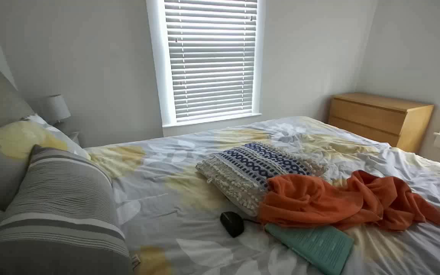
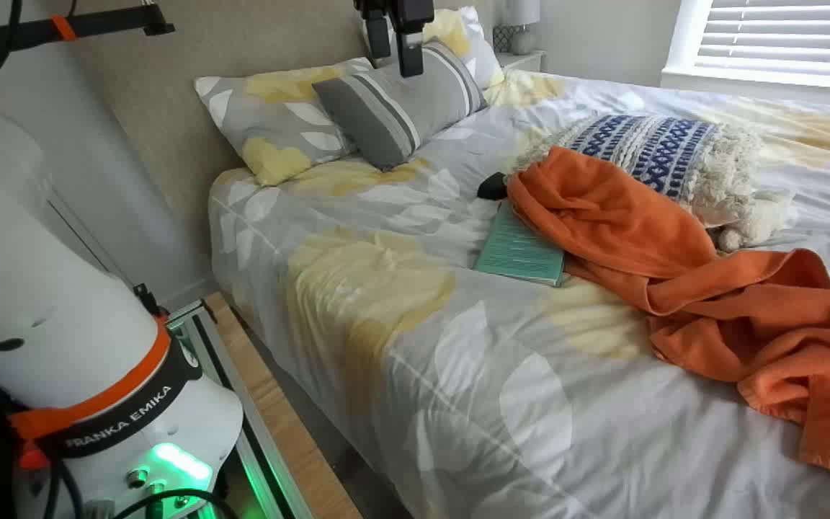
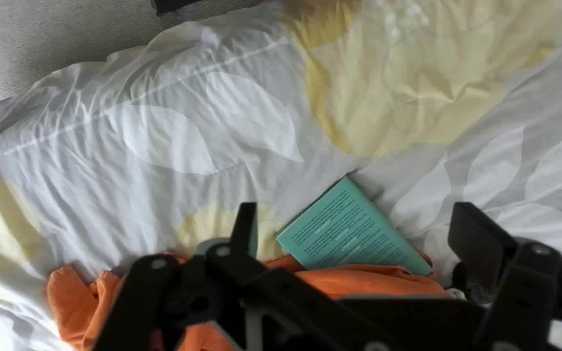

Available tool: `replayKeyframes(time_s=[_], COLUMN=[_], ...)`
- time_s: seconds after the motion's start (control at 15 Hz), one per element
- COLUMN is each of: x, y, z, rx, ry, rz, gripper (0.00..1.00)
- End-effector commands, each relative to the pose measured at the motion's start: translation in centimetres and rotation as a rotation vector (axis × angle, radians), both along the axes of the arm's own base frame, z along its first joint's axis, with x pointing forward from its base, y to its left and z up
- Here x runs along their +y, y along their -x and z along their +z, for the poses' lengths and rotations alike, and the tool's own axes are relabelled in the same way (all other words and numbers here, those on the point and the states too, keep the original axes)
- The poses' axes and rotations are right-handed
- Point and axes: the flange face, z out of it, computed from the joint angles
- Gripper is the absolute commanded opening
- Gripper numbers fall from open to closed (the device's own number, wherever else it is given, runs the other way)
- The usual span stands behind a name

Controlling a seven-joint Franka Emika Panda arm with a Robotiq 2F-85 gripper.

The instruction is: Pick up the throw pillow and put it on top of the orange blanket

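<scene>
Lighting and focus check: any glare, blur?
In an exterior view, backlit blinds glow bright; in an exterior view, the green light nearly blows out; wrist view: the gripper is near-black, print on the book too soft to read.

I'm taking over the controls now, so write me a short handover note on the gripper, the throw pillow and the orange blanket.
Gripper: open and empty, above the bed.
Throw pillow: probably the blue-and-white fringed one, lying on the bed; the gray striped pillow is another candidate.
Orange blanket: rumpled on the bed, overlapping the fringed pillow's edge in both exterior views.
Done: nothing grasped or placed yet.
Left: lift the pillow clear and set it on the blanket.
</scene>
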Motion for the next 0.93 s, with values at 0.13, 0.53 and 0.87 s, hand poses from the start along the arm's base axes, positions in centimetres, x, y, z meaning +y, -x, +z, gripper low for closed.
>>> replayKeyframes(time_s=[0.13, 0.53, 0.87], x=[0.0, 0.0, -0.6], y=[0.0, 0.0, -2.6], z=[0.1, 0.1, -0.1], rx=[0.001, 0.001, -0.060], ry=[0.000, 0.000, 0.050], rz=[0.000, 0.000, -0.012], gripper=[1.00, 1.00, 1.00])
